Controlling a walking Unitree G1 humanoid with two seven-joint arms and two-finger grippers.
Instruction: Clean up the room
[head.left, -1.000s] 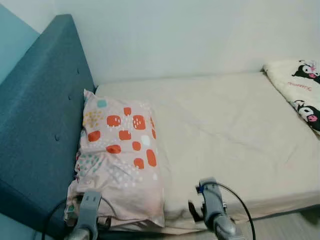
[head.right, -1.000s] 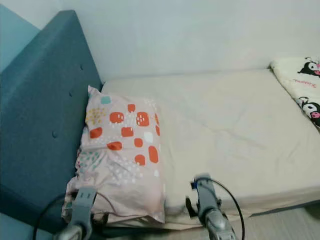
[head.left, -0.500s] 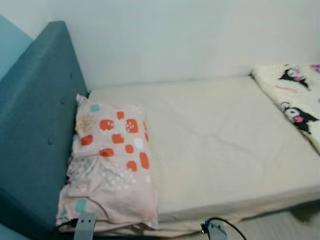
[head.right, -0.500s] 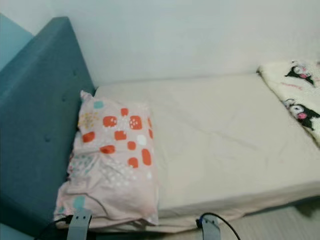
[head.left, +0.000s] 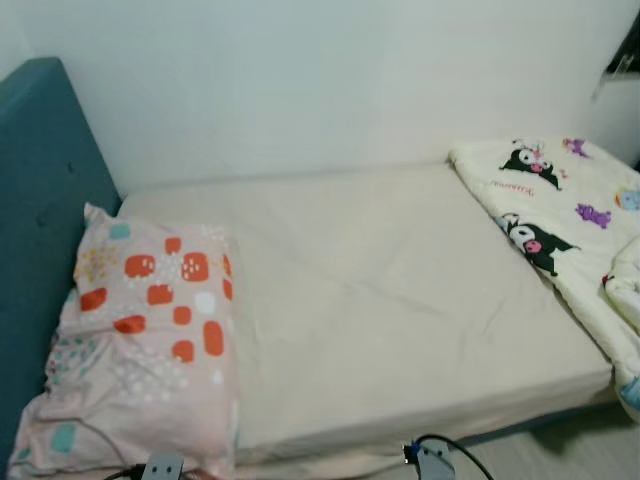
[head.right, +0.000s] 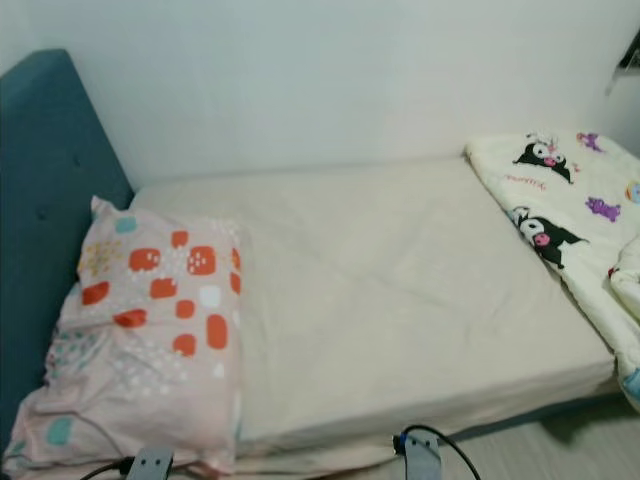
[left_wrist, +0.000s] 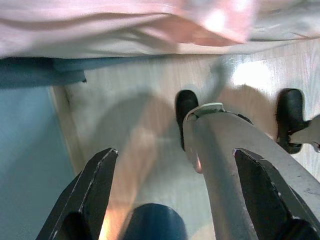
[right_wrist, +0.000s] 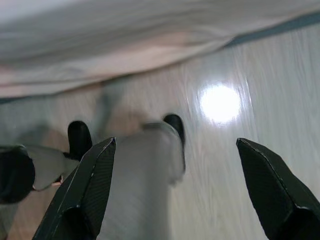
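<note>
A pink pillow (head.left: 140, 340) with orange and teal patches lies at the left end of the cream mattress (head.left: 380, 310), against the teal headboard (head.left: 40, 190). A white blanket (head.left: 565, 220) printed with black cartoon figures is bunched at the mattress's right end. Both arms hang low by the bed's near edge, their wrists just poking in at the bottom of the eye views. My left gripper (left_wrist: 175, 195) is open above the wooden floor with nothing between its fingers. My right gripper (right_wrist: 175, 190) is open too, over pale floorboards.
A white wall (head.left: 320, 80) runs behind the bed. A dark object (head.left: 628, 45) sits at the top right corner. Light wood floor (head.right: 560, 450) lies in front of the bed. In the wrist views the robot's own legs and black feet (left_wrist: 186, 107) stand on the floor below.
The camera has swung right: pillow and headboard slid left, and more of the cartoon blanket came into view. Both arms have dropped lower than a second ago.
</note>
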